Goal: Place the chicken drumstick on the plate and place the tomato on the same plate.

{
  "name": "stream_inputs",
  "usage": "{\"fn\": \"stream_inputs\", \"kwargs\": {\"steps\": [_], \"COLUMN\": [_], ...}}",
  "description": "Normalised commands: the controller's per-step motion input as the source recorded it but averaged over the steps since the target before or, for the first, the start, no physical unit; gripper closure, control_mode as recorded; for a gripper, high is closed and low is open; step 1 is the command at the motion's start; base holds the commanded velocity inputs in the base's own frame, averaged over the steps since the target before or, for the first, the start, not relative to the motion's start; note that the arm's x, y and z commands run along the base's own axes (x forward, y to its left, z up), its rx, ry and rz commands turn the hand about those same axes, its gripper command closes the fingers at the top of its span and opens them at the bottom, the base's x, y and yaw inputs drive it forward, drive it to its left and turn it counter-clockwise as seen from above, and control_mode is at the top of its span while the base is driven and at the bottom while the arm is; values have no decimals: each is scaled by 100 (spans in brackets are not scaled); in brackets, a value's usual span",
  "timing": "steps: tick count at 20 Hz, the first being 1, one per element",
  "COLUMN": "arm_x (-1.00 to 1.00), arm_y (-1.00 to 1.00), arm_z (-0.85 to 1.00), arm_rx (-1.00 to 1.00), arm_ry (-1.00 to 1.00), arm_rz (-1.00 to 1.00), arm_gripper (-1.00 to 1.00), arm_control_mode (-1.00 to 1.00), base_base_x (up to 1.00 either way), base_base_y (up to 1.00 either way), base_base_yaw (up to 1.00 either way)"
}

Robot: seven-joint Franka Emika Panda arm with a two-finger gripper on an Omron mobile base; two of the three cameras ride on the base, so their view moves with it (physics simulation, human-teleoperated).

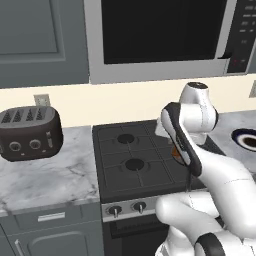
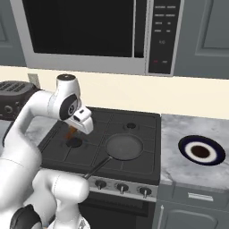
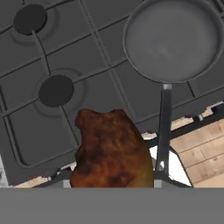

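Observation:
The orange-brown chicken drumstick hangs in the air over the front left part of the stove, with my gripper shut on it. In the hand view the fingertips show on either side of the meat. From the left base view just a sliver of the drumstick peeks out behind the arm. The plate, navy-rimmed with a white ring and a dark brown centre, lies on the marble counter right of the stove, well away from the gripper; its rim also shows at the right edge of the left base view. The tomato is out of view.
A dark grey frying pan rests on the stove's front right burner, its handle pointing toward the stove's front edge. A toaster stands on the left counter. The microwave hangs above the stove.

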Motion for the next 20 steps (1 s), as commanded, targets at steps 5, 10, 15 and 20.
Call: {"fn": "stream_inputs", "kwargs": {"steps": [5, 10, 15, 20], "arm_x": [-74, -46, 0, -15], "arm_y": [17, 0, 0, 0], "arm_z": [44, 5, 0, 0], "arm_rx": [0, 0, 0, 0], "arm_ry": [-8, -6, 0, -1], "arm_rz": [6, 0, 0, 0], "arm_gripper": [100, 100, 100, 100], "arm_control_mode": [-100, -100, -100, -100], "base_base_x": [0, 0, 0, 0], "base_base_y": [0, 0, 0, 0], "base_base_yaw": [0, 0, 0, 0]}}
